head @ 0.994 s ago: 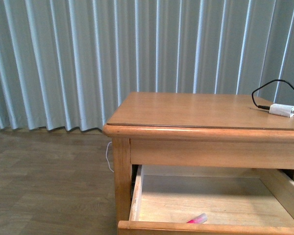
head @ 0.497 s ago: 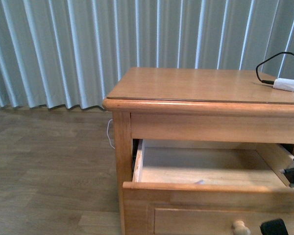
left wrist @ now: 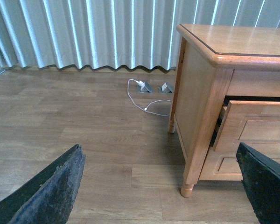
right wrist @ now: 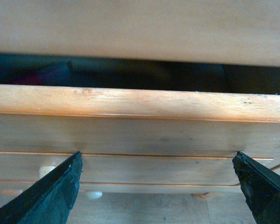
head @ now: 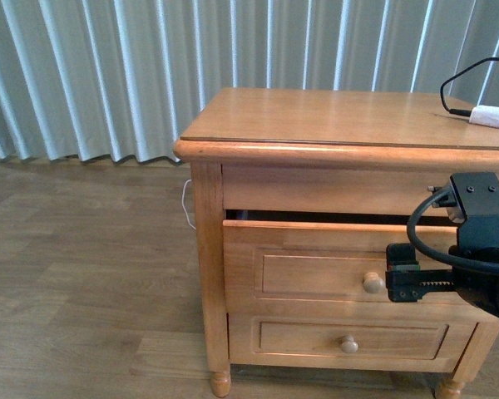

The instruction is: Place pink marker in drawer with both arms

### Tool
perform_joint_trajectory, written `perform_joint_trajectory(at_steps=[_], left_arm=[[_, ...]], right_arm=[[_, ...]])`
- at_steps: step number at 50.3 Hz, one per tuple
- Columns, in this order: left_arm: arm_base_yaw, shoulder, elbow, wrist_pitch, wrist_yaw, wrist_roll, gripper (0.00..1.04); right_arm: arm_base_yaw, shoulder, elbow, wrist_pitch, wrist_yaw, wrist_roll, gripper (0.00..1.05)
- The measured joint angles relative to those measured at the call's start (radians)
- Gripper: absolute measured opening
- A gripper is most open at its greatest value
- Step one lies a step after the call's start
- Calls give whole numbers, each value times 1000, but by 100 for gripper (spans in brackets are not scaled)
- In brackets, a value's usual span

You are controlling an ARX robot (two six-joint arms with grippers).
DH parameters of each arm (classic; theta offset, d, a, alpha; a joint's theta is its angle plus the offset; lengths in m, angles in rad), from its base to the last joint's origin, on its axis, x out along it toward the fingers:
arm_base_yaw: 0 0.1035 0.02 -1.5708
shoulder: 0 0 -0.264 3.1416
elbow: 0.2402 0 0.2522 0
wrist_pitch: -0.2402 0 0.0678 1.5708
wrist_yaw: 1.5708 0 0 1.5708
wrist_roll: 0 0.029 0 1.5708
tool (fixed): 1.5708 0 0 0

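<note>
1. Since 0.5 s ago: drawer [head: 316, 273] has slid from well open to nearly shut, with only a thin dark slit left above its front. Right end effector [head: 397, 281] has come up into the front view, just right of the round knob [head: 373, 283]; contact cannot be told.
2. Pink marker [right wrist: 39, 75] shows in the right wrist view only, as a dim reddish streak in the dark slit, inside the drawer. In the front view the drawer front hides it.
3. Right wrist view: right end effector fingers spread wide, gripping nothing, with only the drawer front between them.
4. Left wrist view: left end effector [left wrist: 159, 148] spread and empty, over the wooden floor [left wrist: 84, 126] off the nightstand's left side, well apart from the drawer. It is not in the front view.
5. Left wrist view alone shows two floor sockets [left wrist: 147, 87] near the curtain [left wrist: 84, 32], with a white cord [left wrist: 144, 106] plugged into one.
6. Surface [head: 333, 116] of the nightstand carries a white adapter [head: 492, 116] with a black cable [head: 461, 79], at its far right.
7. Lower drawer [head: 299, 339], with the smaller knob, sits shut.
</note>
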Motion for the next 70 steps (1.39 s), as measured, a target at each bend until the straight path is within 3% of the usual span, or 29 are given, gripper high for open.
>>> perform_joint_trajectory(at_steps=[16,39,54,65,70], left_arm=[[0,0,0,0,0,0,98],[0,0,0,0,0,0,98],[0,0,0,0,0,0,98],[0,0,0,0,0,0,98],[0,0,0,0,0,0,98]], right_arm=[[4,86,120,-11,29,46,96],[-5,-10,26,-70,-29,37,96],[-22,-489,-204,-375,-120,46,96],[-23,-926,-275,-715,-122,70,96],[-6,-1082,-278,-846,-70,68,96]])
